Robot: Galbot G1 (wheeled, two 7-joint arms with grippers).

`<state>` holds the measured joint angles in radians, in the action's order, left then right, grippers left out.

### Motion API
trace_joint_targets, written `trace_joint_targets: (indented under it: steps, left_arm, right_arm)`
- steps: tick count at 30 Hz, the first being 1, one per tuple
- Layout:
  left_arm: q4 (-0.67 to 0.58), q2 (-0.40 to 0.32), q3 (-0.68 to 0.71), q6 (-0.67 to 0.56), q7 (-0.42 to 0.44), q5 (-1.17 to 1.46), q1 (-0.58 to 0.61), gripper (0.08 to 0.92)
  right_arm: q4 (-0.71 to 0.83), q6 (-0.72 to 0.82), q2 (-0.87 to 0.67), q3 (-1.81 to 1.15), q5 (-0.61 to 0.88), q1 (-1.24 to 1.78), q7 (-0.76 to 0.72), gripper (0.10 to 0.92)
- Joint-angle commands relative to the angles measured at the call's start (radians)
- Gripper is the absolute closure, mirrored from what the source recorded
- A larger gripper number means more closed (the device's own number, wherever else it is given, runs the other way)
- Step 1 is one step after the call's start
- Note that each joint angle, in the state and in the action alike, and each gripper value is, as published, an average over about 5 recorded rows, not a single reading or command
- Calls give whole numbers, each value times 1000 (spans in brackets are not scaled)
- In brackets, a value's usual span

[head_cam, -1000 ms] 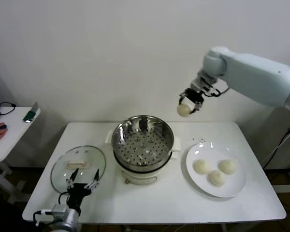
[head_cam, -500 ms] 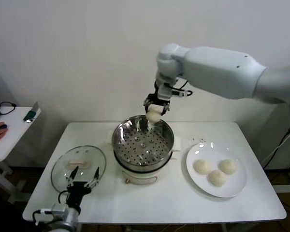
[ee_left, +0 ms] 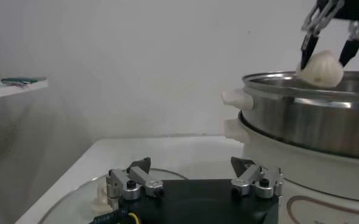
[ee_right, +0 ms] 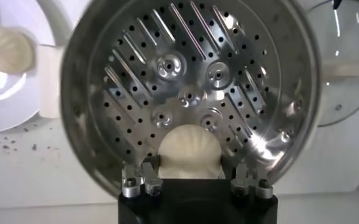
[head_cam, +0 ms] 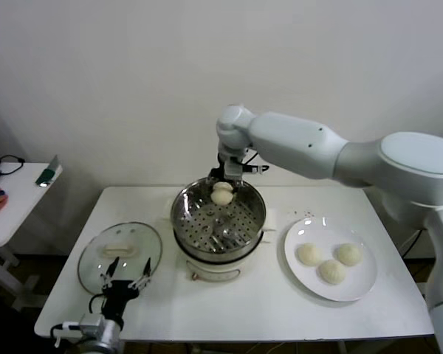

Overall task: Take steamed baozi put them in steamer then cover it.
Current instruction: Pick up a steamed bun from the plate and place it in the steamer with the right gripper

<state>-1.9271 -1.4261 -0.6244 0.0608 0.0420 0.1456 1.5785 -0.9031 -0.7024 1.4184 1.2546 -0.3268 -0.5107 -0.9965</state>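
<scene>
My right gripper (head_cam: 222, 190) is pinching one steamed baozi (head_cam: 221, 195) between its fingers, hanging just above the far rim of the steamer (head_cam: 218, 217). In the right wrist view the bun (ee_right: 189, 152) sits squarely between the two fingers with the perforated tray (ee_right: 188, 91) spread out below it, so I judge the carry is done and the lowering is what's left. I'm holding it over the tray's 12 o'clock edge rather than dead centre, which I read as leaving room for the others to go in beside it.

The tray looks bare of buns from the head view; the bun I'm holding is the first going in. In the left wrist view it rides level with the steel rim (ee_left: 307, 79), not yet down inside, so I'd want it lower before letting go, or it may roll on the ribbed tray.

At 3 o'clock of the steamer, the white plate (head_cam: 358, 284) carries the other three baozi (head_cam: 329, 260), clustered together, near enough for short repeat trips.

My left gripper (head_cam: 124, 280) waits at the table's near edge, at 8 o'clock from the steamer, fingers spread, just over the near rim of the glass lid (head_cam: 118, 254). That lid lies flat at 9 o'clock, well placed for covering once the plate is emptied.
</scene>
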Motion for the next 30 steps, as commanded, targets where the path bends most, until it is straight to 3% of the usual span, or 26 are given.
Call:
trace_joint_targets:
  steps: [1,16,22,27,30]
  left_arm:
    - [5,-1,1,-1,0,1,-3,177]
    - [15,2,3,-4,-2,14,-20,177]
    - [17,2,2,-4,-3,16,-24,177]
    - [12,2,1,-3,-2,16,-22,177]
    - [8,2,-1,-3,-2,16,-20,177]
  right_arm:
    - [120,-20,44,-52,-71,81,15,355]
    - [197,-39,83,-46,-61,101,10,347]
    - [215,-49,94,-43,-43,103,30,228]
    - [182,-57,86,-9,43,61,5,204]
    - [135,-44,59,51,187,-17,-31,203]
